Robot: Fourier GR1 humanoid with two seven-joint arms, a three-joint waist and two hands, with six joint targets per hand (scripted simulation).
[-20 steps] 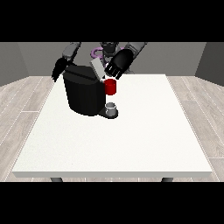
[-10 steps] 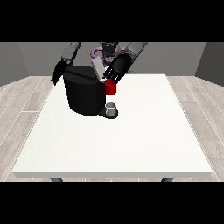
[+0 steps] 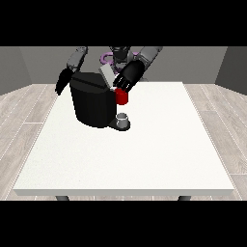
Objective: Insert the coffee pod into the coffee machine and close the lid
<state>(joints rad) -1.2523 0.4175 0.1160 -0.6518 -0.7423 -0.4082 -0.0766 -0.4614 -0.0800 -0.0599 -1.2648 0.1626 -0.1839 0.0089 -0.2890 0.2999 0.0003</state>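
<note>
1. Front view shows the coffee machine [image 3: 94,103], a black block, standing on the white counter [image 3: 144,154] near its far edge, with the robot small behind it.
2. A pale lid flap [image 3: 107,76] stands tilted up above the machine's top, so the lid looks open, not closed.
3. A robot hand at the view's right [image 3: 128,77] sits at the machine's upper front corner, next to the lid flap and just above a red thing at the machine [image 3: 121,97]. I cannot tell whether its fingers are wide, narrow or holding anything.
4. A robot hand at the view's left [image 3: 62,82] hangs beside the machine's far side, apart from the lid; its fingers are too small to read either.
5. A small grey thing [image 3: 123,118] stands on the machine's base under the red thing; I cannot tell it for the coffee pod, and the pod is not plainly visible anywhere.
6. Judging from this, the step in hand is work at the open lid. Doing it well means keeping the hand at the view's right over the opening, pressing the flap down squarely, and not nudging the machine sideways.
</note>
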